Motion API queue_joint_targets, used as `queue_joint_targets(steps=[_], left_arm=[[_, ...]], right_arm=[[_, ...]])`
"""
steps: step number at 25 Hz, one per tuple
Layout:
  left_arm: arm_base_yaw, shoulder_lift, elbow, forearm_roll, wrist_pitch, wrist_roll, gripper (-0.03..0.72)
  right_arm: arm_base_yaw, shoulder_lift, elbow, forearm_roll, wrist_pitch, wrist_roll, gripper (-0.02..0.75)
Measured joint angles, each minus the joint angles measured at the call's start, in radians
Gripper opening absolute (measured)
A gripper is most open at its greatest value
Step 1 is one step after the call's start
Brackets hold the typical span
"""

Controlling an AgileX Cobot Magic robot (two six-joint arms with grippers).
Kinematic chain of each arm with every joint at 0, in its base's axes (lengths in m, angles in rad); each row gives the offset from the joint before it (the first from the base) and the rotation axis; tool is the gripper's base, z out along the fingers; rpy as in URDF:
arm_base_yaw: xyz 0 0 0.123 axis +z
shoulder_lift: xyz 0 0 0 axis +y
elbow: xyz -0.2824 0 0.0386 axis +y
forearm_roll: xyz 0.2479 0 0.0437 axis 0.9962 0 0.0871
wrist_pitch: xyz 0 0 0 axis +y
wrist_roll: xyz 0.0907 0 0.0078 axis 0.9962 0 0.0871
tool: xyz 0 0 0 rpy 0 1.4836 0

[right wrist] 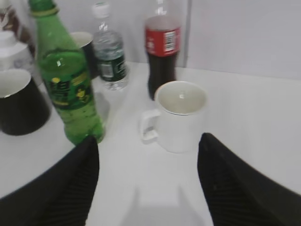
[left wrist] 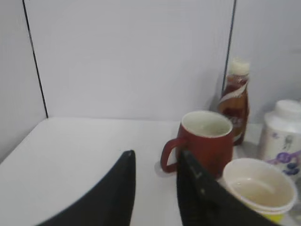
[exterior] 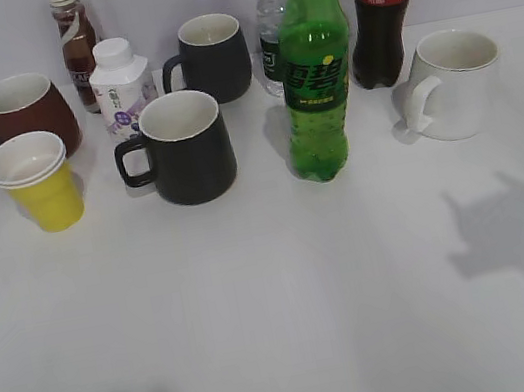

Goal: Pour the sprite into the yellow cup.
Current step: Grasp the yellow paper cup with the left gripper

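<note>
Two grippers are yours here, and neither holds anything. On your far left the brown-red mug (exterior: 19, 115) stands with the yellow cup (exterior: 38, 182) just in front of it, upright on the table (exterior: 281, 304). Your left gripper (left wrist: 155, 162) hovers near that mug with its jaws a little apart and nothing between them. Moving right, you pass a brown bottle (exterior: 76, 44), a white carton (exterior: 121, 86) and two black mugs (exterior: 184, 147). The sprite (exterior: 315, 70) stands upright right of centre, capped, in front of the clear water bottle (exterior: 274, 21); the cola bottle (exterior: 384, 7) and white mug (exterior: 450, 83) follow. Your right gripper (right wrist: 148, 162) hangs wide open, the sprite near its left finger.
</note>
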Motion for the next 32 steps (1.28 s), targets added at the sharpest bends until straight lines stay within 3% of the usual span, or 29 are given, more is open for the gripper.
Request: queue_joint_targets(steps=[6,13,19,24,32], left_arm=[[-0.074,0.352,0.002,0.018,-0.187,-0.087,0.286],[-0.269,0.651,0.036,0.047,-0.421,-0.102,0.404],[-0.281,0.928,0.037,0.035,-0.727,-0.102,0.474],[-0.281,1.080,-0.026,0.033,-0.771,-0.102,0.573],[-0.281,1.122,-0.166,0.006,-0.773,-0.048,0.589]], right_arm=[[0.079,0.236,0.000,0.000,-0.162,-0.007,0.491],[0.161,0.413,0.000,0.006,-0.324,-0.009,0.456],[0.210,0.488,0.000,0.004,-0.385,-0.012,0.451],[0.210,0.491,0.000,0.004,-0.414,-0.012,0.451],[0.210,0.491,0.000,0.004,-0.417,-0.011,0.449]])
